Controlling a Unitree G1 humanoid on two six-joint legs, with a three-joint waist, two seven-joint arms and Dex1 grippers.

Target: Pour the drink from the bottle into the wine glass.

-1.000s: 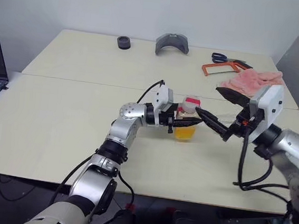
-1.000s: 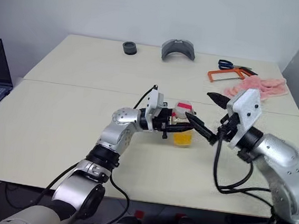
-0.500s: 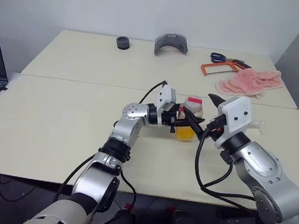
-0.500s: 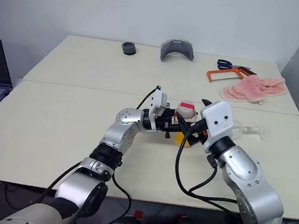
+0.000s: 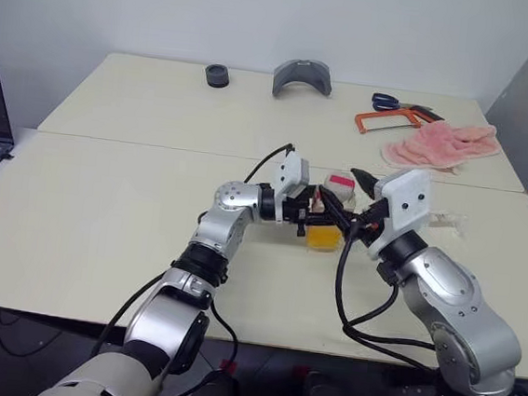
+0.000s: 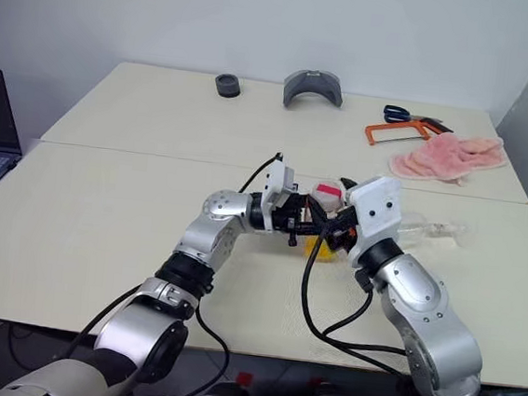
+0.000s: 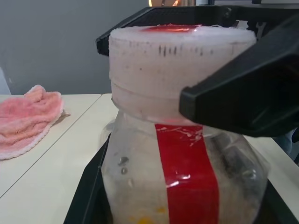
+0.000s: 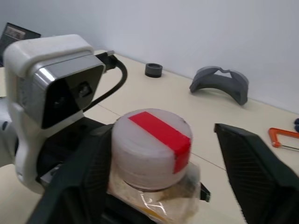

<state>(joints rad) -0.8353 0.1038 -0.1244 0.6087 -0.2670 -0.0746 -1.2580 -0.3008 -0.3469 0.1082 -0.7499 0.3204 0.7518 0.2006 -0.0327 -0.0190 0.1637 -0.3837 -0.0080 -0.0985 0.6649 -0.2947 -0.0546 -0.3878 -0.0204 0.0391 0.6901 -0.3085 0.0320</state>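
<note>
Above the counter (image 5: 105, 201) the bottle (image 5: 327, 225) was held upright by the clamped left end effector (image 5: 307, 213). Around its cap (image 8: 152, 144) the right end effector (image 8: 161, 168) was spread, not gripping. Thin plastic was judged light and squashable; the wine glass (image 6: 422, 228) fragile.

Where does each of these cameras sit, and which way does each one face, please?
Left eye view: on the head, looking forward and down over the table; both arms show, meeting at the bottle.
Right eye view: the other eye of the same head camera, same scene, both arms again.
Left wrist view: on the left wrist, close on the bottle and its cap; a black finger crosses the cap.
Right wrist view: on the right wrist, looking down on the cap, with the left tool holding the bottle.
Shared: both wrist views show the cap.
</note>
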